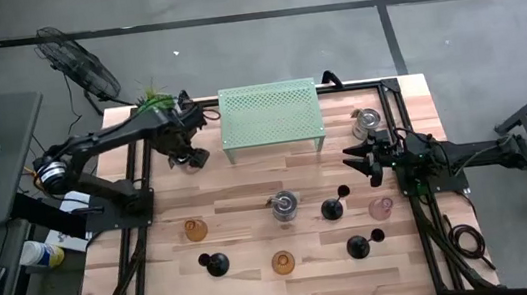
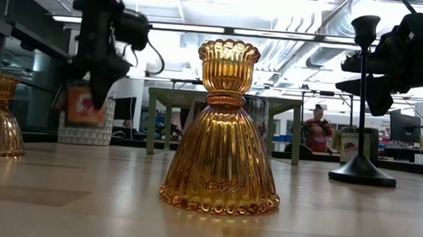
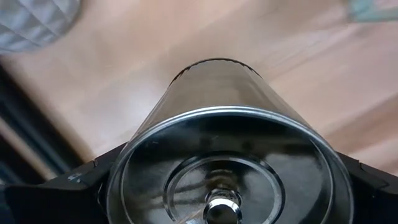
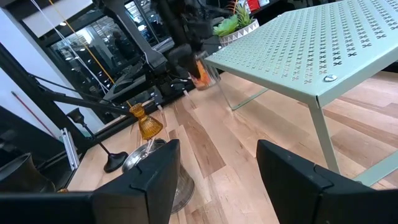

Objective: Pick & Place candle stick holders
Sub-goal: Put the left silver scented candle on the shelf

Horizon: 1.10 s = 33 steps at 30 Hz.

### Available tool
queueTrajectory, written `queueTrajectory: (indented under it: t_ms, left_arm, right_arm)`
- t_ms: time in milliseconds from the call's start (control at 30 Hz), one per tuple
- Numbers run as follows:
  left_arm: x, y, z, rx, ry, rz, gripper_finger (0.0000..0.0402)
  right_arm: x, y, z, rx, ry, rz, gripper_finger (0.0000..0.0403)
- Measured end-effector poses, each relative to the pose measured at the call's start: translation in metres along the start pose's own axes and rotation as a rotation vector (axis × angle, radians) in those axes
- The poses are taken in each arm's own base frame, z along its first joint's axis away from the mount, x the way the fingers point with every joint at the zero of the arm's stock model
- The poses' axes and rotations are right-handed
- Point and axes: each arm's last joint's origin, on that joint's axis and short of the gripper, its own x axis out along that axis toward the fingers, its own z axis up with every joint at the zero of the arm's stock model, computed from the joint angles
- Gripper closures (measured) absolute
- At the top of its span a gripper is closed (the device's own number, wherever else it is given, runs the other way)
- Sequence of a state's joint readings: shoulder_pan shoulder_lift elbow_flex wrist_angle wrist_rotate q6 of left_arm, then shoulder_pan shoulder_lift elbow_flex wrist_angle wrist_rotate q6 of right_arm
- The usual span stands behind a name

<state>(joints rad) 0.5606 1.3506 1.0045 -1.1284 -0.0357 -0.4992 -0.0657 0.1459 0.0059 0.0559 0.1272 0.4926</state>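
My left gripper (image 1: 189, 157) hangs near the table's far left, beside the white pot with a green plant (image 1: 152, 103), shut on a shiny silver cup (image 3: 217, 87). My right gripper (image 1: 357, 154) waits open at the table's right side, with nothing between its fingers (image 4: 155, 180). Standing on the table on their bases are two more silver cups (image 1: 369, 122) (image 1: 284, 203), three black stemmed holders (image 1: 331, 208) (image 1: 214, 264) (image 1: 358, 247), two amber glass holders (image 1: 195, 229) (image 1: 283, 261) and a pale pink one (image 1: 382, 207). My left gripper pinches the silver cup between its two fingers (image 3: 68, 186), one on each side of the wall just below the rim (image 3: 118, 180). The fingers come from above, pointing down. The cup (image 2: 82, 105) hangs upright, mouth up, lifted clear of the table.
A pale green perforated rack (image 1: 270, 116) stands on legs at the table's far middle, just right of my left gripper. Black frame rails (image 1: 138, 193) run along both sides of the table. The tabletop between the rack and the row of holders is bare wood.
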Motion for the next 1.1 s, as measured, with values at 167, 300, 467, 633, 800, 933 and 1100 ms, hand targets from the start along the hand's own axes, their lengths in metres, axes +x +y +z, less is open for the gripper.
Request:
queueTrajectory:
  t_ms: [167, 300, 467, 633, 800, 933, 1100]
  left_arm:
    - [-0.048, -0.003, 0.009, 0.0, -0.045, -0.009, 0.0047]
    - [-0.085, -0.004, 0.016, -0.003, -0.114, -0.028, 0.0047]
    - [-0.114, -0.008, 0.029, 0.006, -0.211, -0.029, 0.0047]
    - [-0.127, -0.017, 0.052, 0.094, -0.248, -0.03, 0.0047]
    - [-0.134, -0.023, 0.083, 0.207, -0.264, -0.002, 0.0047]
    - [-0.136, -0.03, 0.106, 0.285, -0.283, 0.012, 0.0047]
    - [-0.133, -0.041, 0.13, 0.366, -0.297, 0.022, 0.0047]
  right_arm:
    - [0.0, 0.0, 0.0, 0.0, 0.0, 0.0, 0.0197]
    - [0.0, 0.0, 0.0, 0.0, 0.001, 0.0, 0.0197]
    - [0.0, 0.0, 0.0, 0.0, 0.0, 0.0, 0.0197]
    - [0.0, 0.0, 0.0, 0.0, 0.0, 0.0, 0.0197]
    - [0.0, 0.0, 0.0, 0.0, 0.0, 0.0, 0.0197]
    - [0.0, 0.0, 0.0, 0.0, 0.0, 0.0, 0.0197]
    - [0.0, 0.0, 0.0, 0.0, 0.0, 0.0, 0.0197]
